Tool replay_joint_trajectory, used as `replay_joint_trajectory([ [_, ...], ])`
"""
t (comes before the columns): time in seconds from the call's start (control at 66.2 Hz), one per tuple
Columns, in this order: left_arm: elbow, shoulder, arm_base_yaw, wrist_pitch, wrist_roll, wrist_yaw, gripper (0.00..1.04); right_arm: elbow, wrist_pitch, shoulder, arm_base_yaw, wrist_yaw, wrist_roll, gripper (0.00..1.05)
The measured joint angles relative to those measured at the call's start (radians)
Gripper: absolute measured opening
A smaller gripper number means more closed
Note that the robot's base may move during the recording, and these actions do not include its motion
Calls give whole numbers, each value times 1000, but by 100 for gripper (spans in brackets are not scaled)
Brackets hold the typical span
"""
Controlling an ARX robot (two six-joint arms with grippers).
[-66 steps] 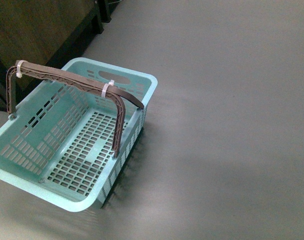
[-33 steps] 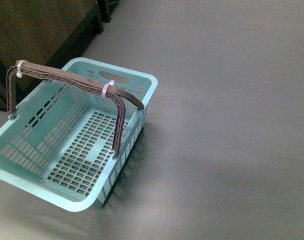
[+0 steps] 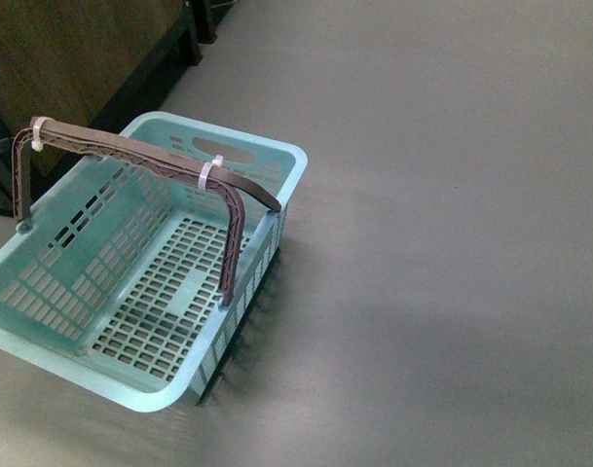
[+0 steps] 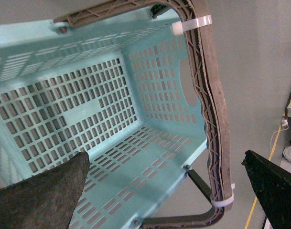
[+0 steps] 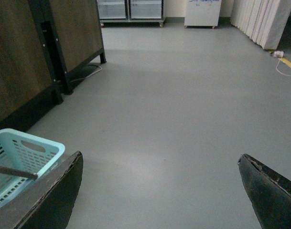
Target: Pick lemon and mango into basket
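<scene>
The light teal basket (image 3: 43, 345) sits on the grey floor at the left of the front view, its brown handle (image 3: 130, 154) raised and tied with white zip ties; nothing lies inside it. In the left wrist view the basket's slotted wall (image 4: 88, 95) fills the picture and the handle (image 4: 213, 109) runs past the open left gripper (image 4: 167, 164), whose fingers straddle the basket's rim and handle without touching. The right gripper (image 5: 159, 164) is open over bare floor, with a corner of the basket (image 5: 26, 152) beside one finger. The lemon and the mango are out of view. Neither arm shows in the front view.
A dark wooden cabinet (image 3: 72, 58) stands behind the basket at the upper left, also visible as the cabinet (image 5: 40, 52) in the right wrist view. Glass-fronted units (image 5: 131, 9) and a white curtain (image 5: 264, 21) line the far wall. A yellow cable (image 5: 286, 64) lies on the floor.
The basket has not moved in the front view; nothing else differs.
</scene>
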Motion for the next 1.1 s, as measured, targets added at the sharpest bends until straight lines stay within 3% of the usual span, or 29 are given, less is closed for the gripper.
replay_joint_trajectory([
  [0.363,307,271,-146,7,-132,-32,98,0,0,0,0,0,0,96],
  [0.756,496,429,-192,4,-196,-84,98,0,0,0,0,0,0,96],
  [0.862,513,438,-202,-8,-201,-105,83,0,0,0,0,0,0,96],
  [0.907,519,442,-204,-34,-219,-121,71,0,0,0,0,0,0,96],
  [1.104,520,452,-200,-35,-256,-150,35,0,0,0,0,0,0,96],
])
